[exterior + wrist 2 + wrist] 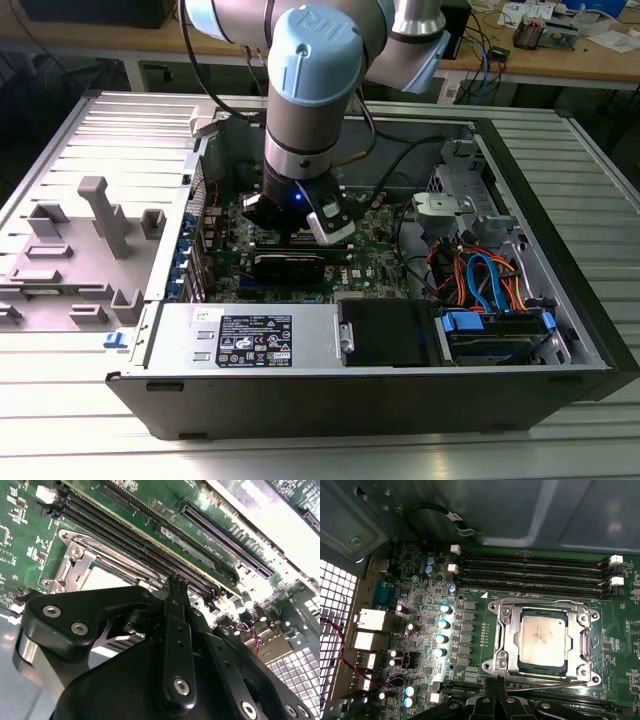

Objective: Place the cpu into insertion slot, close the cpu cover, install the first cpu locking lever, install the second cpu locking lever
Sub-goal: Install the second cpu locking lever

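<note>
The cpu (542,639) lies flat in the insertion slot (501,661) on the green board, its dull silver top showing. The cpu cover (581,645) is down around it as a silver frame. A thin lever rod (550,685) runs along the socket side nearest my fingertips. My gripper (495,682) is shut with its black tips together just beside that edge of the socket. In the second wrist view the gripper (176,582) stands right next to the cpu (107,577) and cover (75,555). In the exterior view the gripper (300,235) reaches down into the open computer case, over the board.
Long black memory slots (535,572) run beside the socket. Capacitors (442,625) and rear ports (370,620) stand on its other side. A black card (290,265), the power supply (250,340) and drive cables (480,280) crowd the case. Grey fixtures (100,215) stand at the exterior view's left.
</note>
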You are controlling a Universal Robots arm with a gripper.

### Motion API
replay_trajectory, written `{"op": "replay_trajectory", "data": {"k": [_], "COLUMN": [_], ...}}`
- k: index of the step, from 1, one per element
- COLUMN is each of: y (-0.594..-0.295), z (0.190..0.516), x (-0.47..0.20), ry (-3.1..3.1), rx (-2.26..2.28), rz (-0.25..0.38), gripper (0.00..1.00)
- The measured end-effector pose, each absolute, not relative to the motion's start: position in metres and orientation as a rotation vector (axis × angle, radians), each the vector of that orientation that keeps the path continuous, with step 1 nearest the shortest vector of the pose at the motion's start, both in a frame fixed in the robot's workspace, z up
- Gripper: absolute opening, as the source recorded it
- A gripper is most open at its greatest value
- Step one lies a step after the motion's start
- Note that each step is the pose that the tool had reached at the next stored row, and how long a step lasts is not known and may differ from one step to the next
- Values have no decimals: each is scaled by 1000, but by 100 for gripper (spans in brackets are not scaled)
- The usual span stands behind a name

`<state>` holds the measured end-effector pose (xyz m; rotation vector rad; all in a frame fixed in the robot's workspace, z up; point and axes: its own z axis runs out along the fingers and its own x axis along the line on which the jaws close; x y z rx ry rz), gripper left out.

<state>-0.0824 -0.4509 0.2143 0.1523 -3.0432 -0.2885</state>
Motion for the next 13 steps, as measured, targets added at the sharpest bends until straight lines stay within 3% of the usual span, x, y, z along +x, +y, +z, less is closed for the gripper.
{"op": "replay_trajectory", "data": {"k": [13], "y": [-451], "z": [206], "x": [-86], "ry": [-3038], "rx": [159], "rz": [-347], "gripper": [11]}}
